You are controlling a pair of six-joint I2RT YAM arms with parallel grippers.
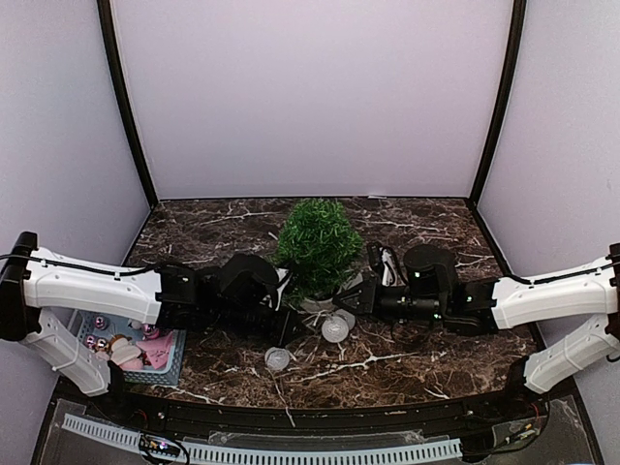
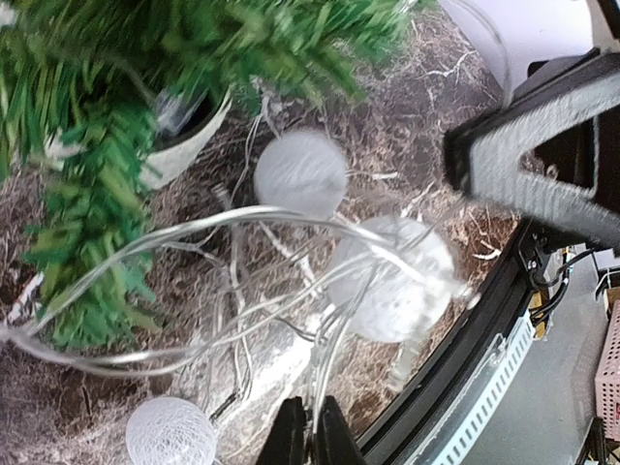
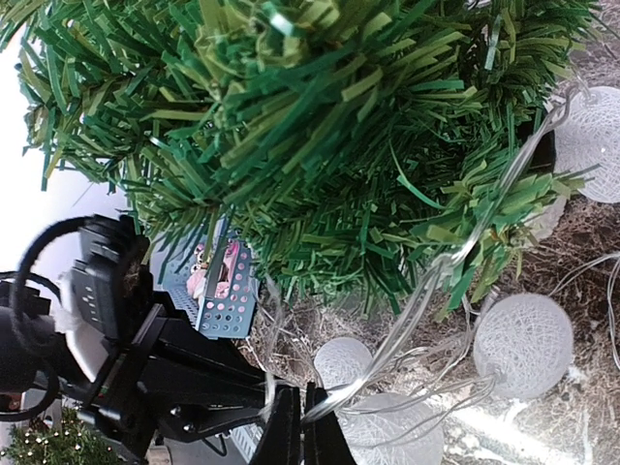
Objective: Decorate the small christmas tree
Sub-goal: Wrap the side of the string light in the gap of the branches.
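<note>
The small christmas tree (image 1: 318,242), bushy green in a white pot (image 2: 184,145), stands mid-table. A clear-wire string of white woven ball lights (image 1: 334,327) lies at its foot; one ball (image 1: 277,358) sits nearer the front. My left gripper (image 1: 287,327) is left of the pot, shut on the clear wires (image 2: 325,387), with balls (image 2: 399,279) beyond it. My right gripper (image 1: 341,300) is right of the pot, shut on the clear wire (image 3: 387,383) that runs up against the tree's lower branches (image 3: 455,262).
A blue perforated basket (image 1: 136,346) with pink ornaments sits at the front left, also seen in the right wrist view (image 3: 221,295). The dark marble table (image 1: 426,363) ends at a black front rail (image 2: 465,368). Grey walls enclose the back and sides.
</note>
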